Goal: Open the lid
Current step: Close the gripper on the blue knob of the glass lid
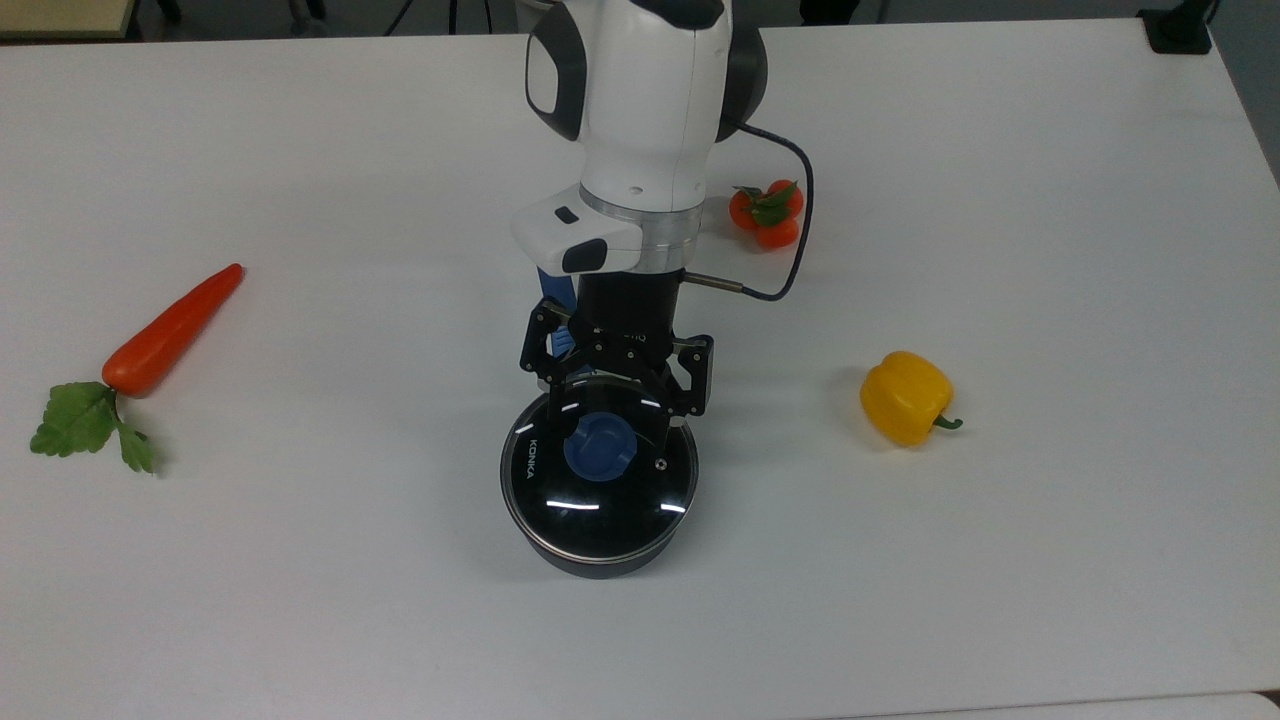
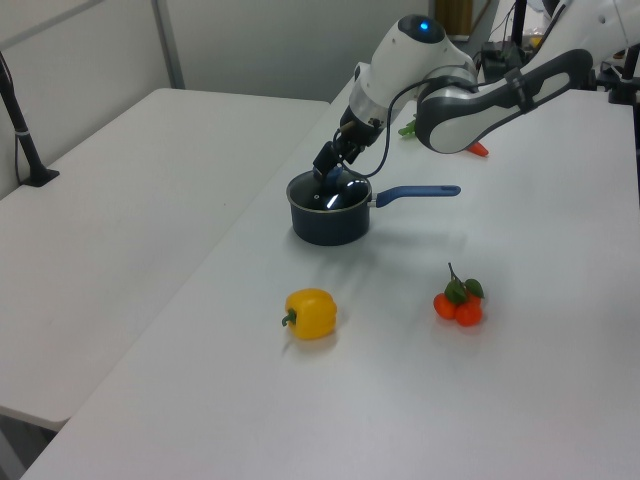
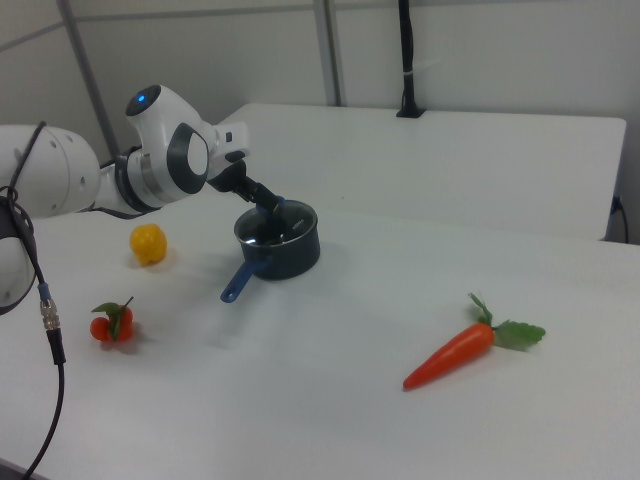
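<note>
Lid [image 1: 598, 470] sits shut on the pot [image 2: 327, 215] near the tabletop's [image 1: 300, 560] middle, the open claw [image 1: 612, 400] hangs around its blue knob [image 1: 599, 448], so gripping and lifting are not done.

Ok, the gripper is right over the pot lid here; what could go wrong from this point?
1. The gripper, open, sits toward the handle side of the blue knob in the top view, so it might close off-centre and slip.
2. The lid is glass with a metal rim; a weak hold could drop it back onto the pot.
3. Pushing down could shove the pot across the table.
</note>
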Available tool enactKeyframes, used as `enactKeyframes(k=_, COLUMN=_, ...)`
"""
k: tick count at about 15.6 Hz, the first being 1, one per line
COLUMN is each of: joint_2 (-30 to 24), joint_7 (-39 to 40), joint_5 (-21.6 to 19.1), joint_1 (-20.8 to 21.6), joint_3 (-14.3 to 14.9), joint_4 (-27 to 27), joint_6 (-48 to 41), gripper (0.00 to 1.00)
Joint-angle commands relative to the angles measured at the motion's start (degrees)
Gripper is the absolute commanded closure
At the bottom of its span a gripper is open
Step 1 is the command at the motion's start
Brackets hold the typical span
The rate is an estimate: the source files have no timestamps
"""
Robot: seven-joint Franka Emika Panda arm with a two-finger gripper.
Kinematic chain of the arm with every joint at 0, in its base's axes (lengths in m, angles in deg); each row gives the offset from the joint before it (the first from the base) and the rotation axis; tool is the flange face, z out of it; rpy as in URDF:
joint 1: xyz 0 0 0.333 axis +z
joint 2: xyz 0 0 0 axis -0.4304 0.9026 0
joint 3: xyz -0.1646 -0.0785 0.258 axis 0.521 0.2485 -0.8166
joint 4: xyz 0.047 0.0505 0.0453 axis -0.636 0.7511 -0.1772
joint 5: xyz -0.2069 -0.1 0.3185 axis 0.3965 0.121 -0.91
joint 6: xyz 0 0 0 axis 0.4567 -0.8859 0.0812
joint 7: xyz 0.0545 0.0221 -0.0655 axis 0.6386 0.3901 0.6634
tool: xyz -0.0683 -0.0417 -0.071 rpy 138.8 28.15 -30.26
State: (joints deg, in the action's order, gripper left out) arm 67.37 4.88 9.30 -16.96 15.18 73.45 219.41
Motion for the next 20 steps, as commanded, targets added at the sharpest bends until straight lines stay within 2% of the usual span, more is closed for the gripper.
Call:
enactKeyframes(k=1, joint_2=1.2, joint_7=-1.3, joint_5=2.4, joint_1=0.3, joint_3=0.7, joint_4=-1.2, joint_6=1.6, gripper=0.05)
enactKeyframes(k=8, joint_2=1.4, joint_7=-1.3, joint_5=3.5, joint_1=0.4, joint_3=0.7, joint_4=-1.1, joint_6=1.8, gripper=0.32)
enactKeyframes(k=9, joint_2=1.4, joint_7=-1.2, joint_5=3.5, joint_1=0.5, joint_3=0.7, joint_4=-1.1, joint_6=1.8, gripper=0.33)
enactKeyframes(k=12, joint_2=1.2, joint_7=-1.2, joint_5=3.5, joint_1=0.5, joint_3=0.7, joint_4=-1.0, joint_6=1.7, gripper=0.43)
enactKeyframes(k=17, joint_2=-0.1, joint_7=-1.2, joint_5=3.3, joint_1=0.6, joint_3=0.7, joint_4=-0.8, joint_6=1.6, gripper=0.54)
enactKeyframes(k=20, joint_2=-2.0, joint_7=-1.2, joint_5=3.2, joint_1=0.5, joint_3=0.6, joint_4=0.3, joint_6=1.5, gripper=0.54)
